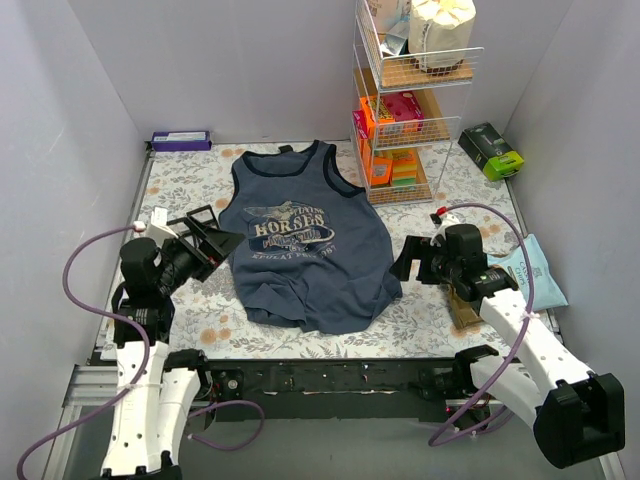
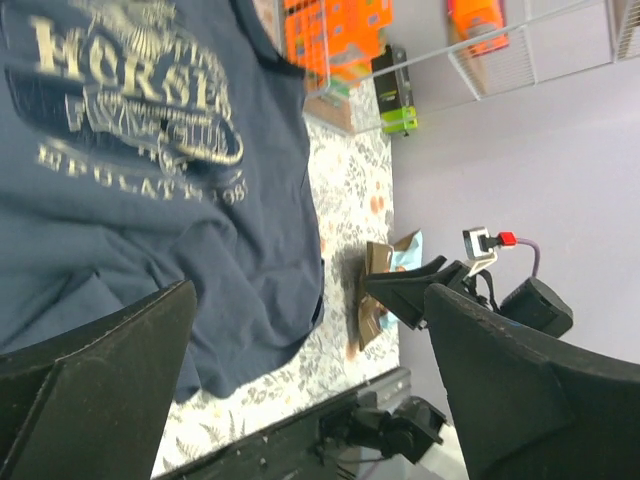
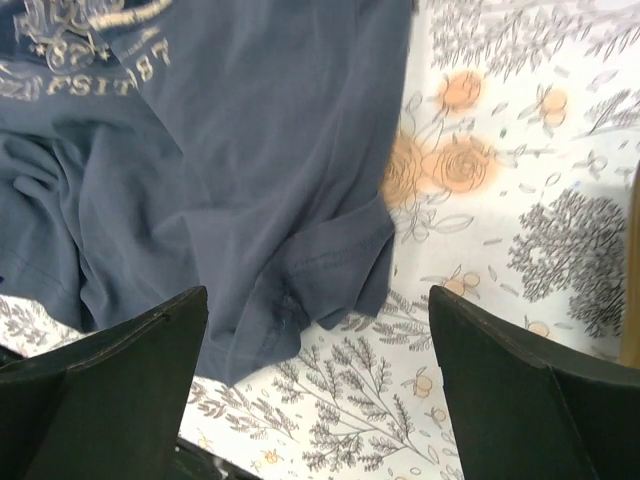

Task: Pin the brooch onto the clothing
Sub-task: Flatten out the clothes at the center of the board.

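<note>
navy tank top (image 1: pixel 322 272), pale HORSES print, flat, hem rumpled | L jaws spread | R jaws spread

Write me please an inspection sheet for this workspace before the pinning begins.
Surface: floral cloth covers the table, lying flat.
Job's things: tank top spread print-up, its near hem wrinkled; brooch not seen in any view.
Clutter: wire rack with orange boxes at far right; green-black box beside it; purple box at far left; pale blue packet near the right arm.
Grippers: left gripper open, empty, at the top's left edge; right gripper open, empty, by its right hem.
Cables: purple cable loops off each wrist; neither touches the top.
Surroundings: plain grey walls.
</note>
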Robot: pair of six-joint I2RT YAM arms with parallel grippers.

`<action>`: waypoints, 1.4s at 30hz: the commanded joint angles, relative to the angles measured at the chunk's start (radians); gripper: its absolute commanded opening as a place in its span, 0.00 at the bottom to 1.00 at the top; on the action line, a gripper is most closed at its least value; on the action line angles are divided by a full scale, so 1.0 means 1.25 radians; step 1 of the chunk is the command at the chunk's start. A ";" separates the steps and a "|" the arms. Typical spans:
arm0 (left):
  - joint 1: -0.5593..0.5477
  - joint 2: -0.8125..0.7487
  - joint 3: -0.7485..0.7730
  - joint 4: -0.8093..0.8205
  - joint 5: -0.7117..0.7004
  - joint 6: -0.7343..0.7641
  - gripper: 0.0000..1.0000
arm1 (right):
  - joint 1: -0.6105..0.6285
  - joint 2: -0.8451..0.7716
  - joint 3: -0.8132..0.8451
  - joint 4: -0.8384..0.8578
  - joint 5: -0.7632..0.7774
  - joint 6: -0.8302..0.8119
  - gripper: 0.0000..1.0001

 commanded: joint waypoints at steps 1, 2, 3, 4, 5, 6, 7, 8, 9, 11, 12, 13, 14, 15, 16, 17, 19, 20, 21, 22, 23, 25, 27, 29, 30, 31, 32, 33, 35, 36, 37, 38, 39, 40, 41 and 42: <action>-0.009 0.053 0.075 -0.005 -0.066 0.102 0.98 | 0.022 -0.005 0.052 0.023 0.049 -0.022 0.95; -0.011 0.073 0.077 0.006 -0.062 0.122 0.98 | 0.030 -0.002 0.046 0.029 0.054 -0.019 0.93; -0.011 0.109 0.077 0.032 -0.054 0.134 0.98 | 0.051 0.015 0.044 0.040 0.073 -0.020 0.91; -0.016 0.133 0.082 0.046 -0.052 0.143 0.98 | 0.060 0.025 0.041 0.047 0.082 -0.019 0.87; -0.036 0.152 0.085 0.059 -0.055 0.159 0.98 | 0.067 0.037 0.035 0.053 0.086 -0.019 0.86; -0.042 0.198 0.089 0.093 -0.068 0.162 0.98 | 0.077 0.061 0.033 0.067 0.090 -0.017 0.84; -0.084 0.221 0.102 0.111 -0.079 0.166 0.98 | 0.082 0.069 0.030 0.074 0.094 -0.014 0.78; -0.143 0.247 0.113 0.127 -0.096 0.168 0.98 | 0.085 0.078 0.029 0.080 0.101 -0.012 0.75; -0.179 0.277 0.121 0.158 -0.114 0.173 0.98 | 0.093 0.090 0.028 0.087 0.105 -0.008 0.72; -0.288 0.379 0.165 0.181 -0.166 0.183 0.98 | 0.101 0.095 0.028 0.092 0.107 0.002 0.65; -0.324 0.416 0.179 0.205 -0.176 0.194 0.98 | 0.116 0.094 0.025 0.098 0.112 0.005 0.64; -0.356 0.489 0.195 0.220 -0.195 0.198 0.98 | 0.125 0.094 0.024 0.099 0.113 0.012 0.62; -0.408 0.526 0.222 0.231 -0.200 0.200 0.98 | 0.132 0.095 0.023 0.099 0.117 0.015 0.61; -0.431 0.561 0.239 0.259 -0.198 0.206 0.98 | 0.150 0.099 0.018 0.102 0.120 0.020 0.61; -0.453 0.639 0.254 0.273 -0.192 0.210 0.98 | 0.160 0.099 0.014 0.106 0.124 0.027 0.61; -0.480 0.673 0.269 0.283 -0.181 0.210 0.98 | 0.169 0.101 0.009 0.110 0.129 0.034 0.61; -0.498 0.745 0.313 0.330 -0.154 0.205 0.98 | 0.184 0.110 -0.003 0.126 0.123 0.046 0.59; -0.506 0.807 0.330 0.339 -0.140 0.202 0.98 | 0.185 0.115 -0.007 0.132 0.115 0.050 0.59; -0.507 0.835 0.363 0.344 -0.130 0.204 0.98 | 0.189 0.125 -0.009 0.145 0.111 0.052 0.59; -0.509 0.856 0.380 0.343 -0.118 0.211 0.98 | 0.190 0.131 -0.013 0.150 0.107 0.056 0.59; -0.509 0.885 0.394 0.337 -0.110 0.215 0.98 | 0.191 0.136 -0.012 0.150 0.104 0.058 0.59; -0.509 0.889 0.411 0.317 -0.110 0.233 0.98 | 0.202 0.141 -0.009 0.147 0.113 0.059 0.59; -0.511 0.856 0.400 0.291 -0.153 0.270 0.98 | 0.223 0.133 0.007 0.130 0.140 0.055 0.66; -0.509 0.819 0.349 0.277 -0.197 0.286 0.98 | 0.251 0.126 0.045 0.111 0.214 0.031 0.68; -0.509 0.770 0.321 0.277 -0.232 0.281 0.98 | 0.284 0.121 0.056 0.101 0.231 0.025 0.69; -0.509 0.746 0.251 0.284 -0.250 0.269 0.98 | 0.299 0.122 0.067 0.102 0.243 0.009 0.70; -0.509 0.715 0.213 0.296 -0.262 0.254 0.98 | 0.312 0.125 0.090 0.099 0.259 0.003 0.70; -0.509 0.687 0.175 0.325 -0.285 0.213 0.98 | 0.337 0.137 0.100 0.108 0.258 -0.002 0.70; -0.507 0.604 0.055 0.364 -0.304 0.181 0.98 | 0.381 0.156 0.116 0.132 0.242 -0.025 0.71; -0.505 0.584 0.024 0.372 -0.323 0.157 0.98 | 0.398 0.185 0.129 0.169 0.234 -0.040 0.72; -0.485 0.540 0.003 0.366 -0.344 0.149 0.98 | 0.417 0.203 0.138 0.186 0.225 -0.047 0.74; -0.472 0.525 -0.024 0.353 -0.340 0.144 0.98 | 0.457 0.246 0.147 0.219 0.206 -0.052 0.76; -0.450 0.505 -0.031 0.345 -0.327 0.141 0.98 | 0.477 0.269 0.165 0.240 0.195 -0.061 0.79; -0.398 0.477 -0.036 0.338 -0.296 0.142 0.98 | 0.498 0.293 0.172 0.253 0.183 -0.068 0.80; -0.370 0.462 -0.037 0.326 -0.282 0.148 0.98 | 0.537 0.341 0.181 0.317 0.165 -0.074 0.80; -0.340 0.450 -0.033 0.318 -0.272 0.156 0.98 | 0.555 0.367 0.191 0.340 0.160 -0.079 0.80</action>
